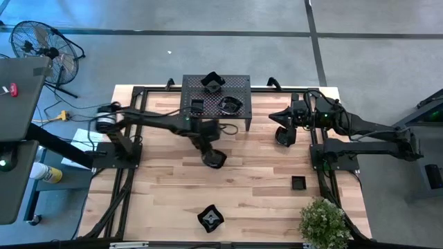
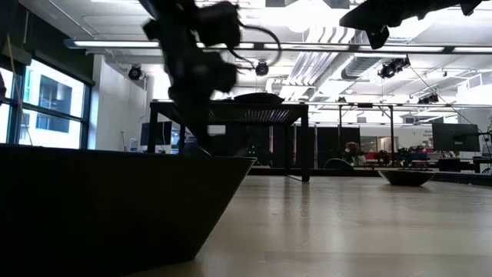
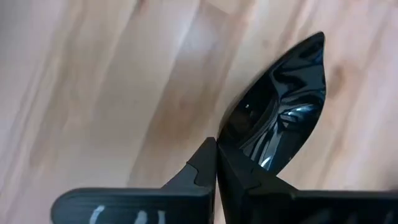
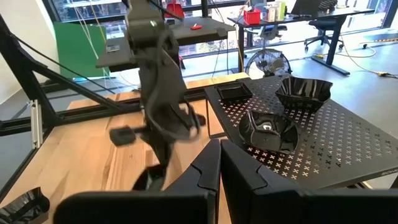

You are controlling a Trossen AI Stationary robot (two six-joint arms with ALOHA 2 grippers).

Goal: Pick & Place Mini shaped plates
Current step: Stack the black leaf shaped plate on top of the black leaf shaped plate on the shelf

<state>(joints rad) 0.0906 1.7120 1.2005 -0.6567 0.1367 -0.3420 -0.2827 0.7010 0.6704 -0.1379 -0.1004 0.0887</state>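
left pincer [image 1: 213, 158] clamped on a glossy black mini plate [image 3: 280, 112] just above mid worktop [image 1: 166, 187], three plates on the perforated rack [image 1: 239, 86], right pincer [image 1: 284, 136] closed, empty, beside rack

Non-task items around the wooden table [image 1: 166, 194]

Black perforated rack [image 1: 235, 86] on legs at 12 o'clock of the tabletop, its surface patterned with small crosses; green potted plant [image 1: 323, 223] at 5 o'clock, at the table's corner; black floor fan [image 1: 43, 48] on the grey floor off the table at 10 o'clock; dark desk [image 1: 17, 138] at 9 o'clock; yellow-labelled bottle [image 1: 46, 173] just beside that desk.
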